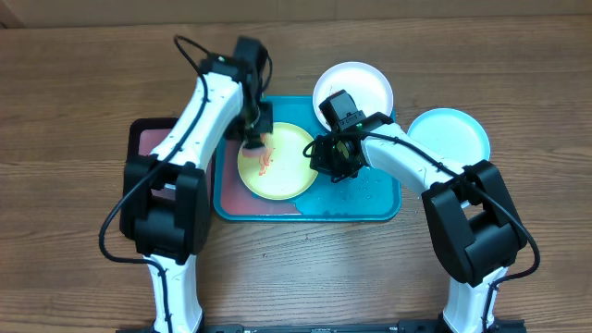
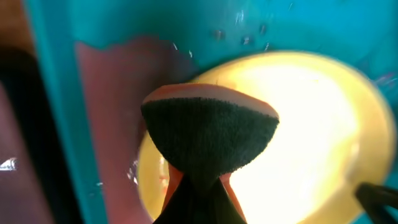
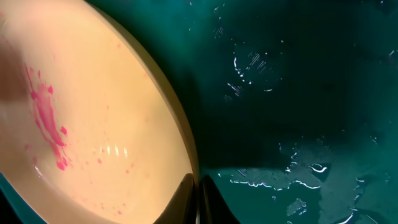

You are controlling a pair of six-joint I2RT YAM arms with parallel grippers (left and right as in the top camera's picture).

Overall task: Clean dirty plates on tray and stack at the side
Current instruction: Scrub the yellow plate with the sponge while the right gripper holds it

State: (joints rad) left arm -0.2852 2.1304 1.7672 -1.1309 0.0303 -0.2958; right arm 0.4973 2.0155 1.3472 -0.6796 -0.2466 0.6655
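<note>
Left gripper (image 1: 255, 137) is clamping a sponge (image 2: 209, 134) over the lime plate (image 1: 282, 174) on the tray (image 1: 370, 202), at ten o'clock. Right gripper (image 1: 321, 154) is pinching its three o'clock rim. Hard scrubbing is risking popping that thin pinch loose.

A brown wooden table (image 1: 74, 83) spreads on all sides of the left claw (image 1: 256, 139) and the right claw (image 1: 320, 155), with its grain running from side to side. Far beyond both claws, a paler strip (image 1: 462, 6) follows the table's edge. The light is even, without hard shadows.
</note>
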